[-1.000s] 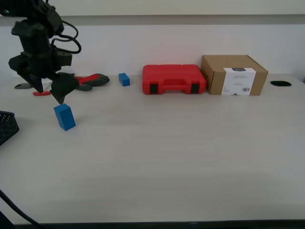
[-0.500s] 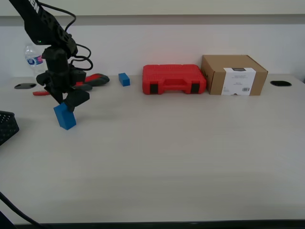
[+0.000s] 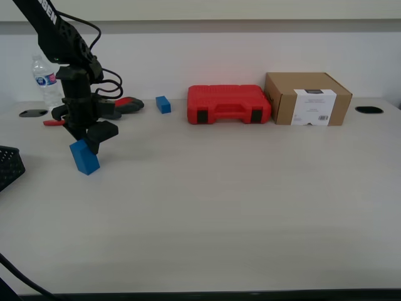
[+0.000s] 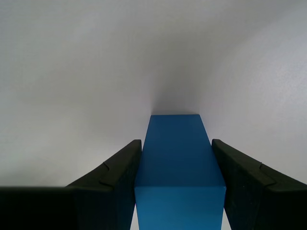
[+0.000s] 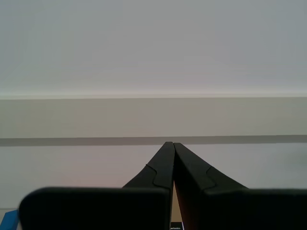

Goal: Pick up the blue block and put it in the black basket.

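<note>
my first claw has come down around the blue block on the bench at the far left, not squeezing yet, near the black basket, while my second claw is pinched closed.

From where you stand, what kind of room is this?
Probably an office or lab workbench: a long pale wooden table against a plain white wall, holding a red plastic tool case, a brown cardboard box and a clear water bottle.
</note>
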You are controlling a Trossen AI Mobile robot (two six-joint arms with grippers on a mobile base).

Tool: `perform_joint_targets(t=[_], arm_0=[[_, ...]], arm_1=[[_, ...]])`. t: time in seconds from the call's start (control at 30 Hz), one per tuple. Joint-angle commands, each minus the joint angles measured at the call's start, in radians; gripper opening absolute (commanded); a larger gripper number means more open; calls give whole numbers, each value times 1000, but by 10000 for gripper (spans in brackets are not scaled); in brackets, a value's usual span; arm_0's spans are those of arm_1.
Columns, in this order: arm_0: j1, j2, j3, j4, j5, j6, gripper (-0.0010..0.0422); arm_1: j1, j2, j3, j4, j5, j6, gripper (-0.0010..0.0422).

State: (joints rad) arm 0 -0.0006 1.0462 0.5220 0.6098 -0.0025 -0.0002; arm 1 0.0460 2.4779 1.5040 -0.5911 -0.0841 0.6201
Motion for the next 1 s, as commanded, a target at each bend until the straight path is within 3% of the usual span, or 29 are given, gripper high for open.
perform_joint_targets(t=[0.03, 0.27, 0.43, 0.53, 0.73, 1.0], arm_0=[[1, 0, 1, 3, 0, 0, 0], [0, 0, 1, 2, 0, 0, 0], [1, 0, 1, -1, 0, 0, 0], [0, 0, 1, -11, 0, 0, 0], [1, 0, 1, -14, 0, 0, 0], [1, 0, 1, -14, 0, 0, 0]], arm_1=[[2, -31, 8, -33, 14, 6, -1], [18, -196, 25, -97, 11, 21, -2], [72, -302, 23, -160, -44, 21, -2], [154, -341, 17, -204, -110, 21, -2], [406, -356, 14, -251, -138, -27, -2], [494, -356, -33, -142, -141, 35, -1]])
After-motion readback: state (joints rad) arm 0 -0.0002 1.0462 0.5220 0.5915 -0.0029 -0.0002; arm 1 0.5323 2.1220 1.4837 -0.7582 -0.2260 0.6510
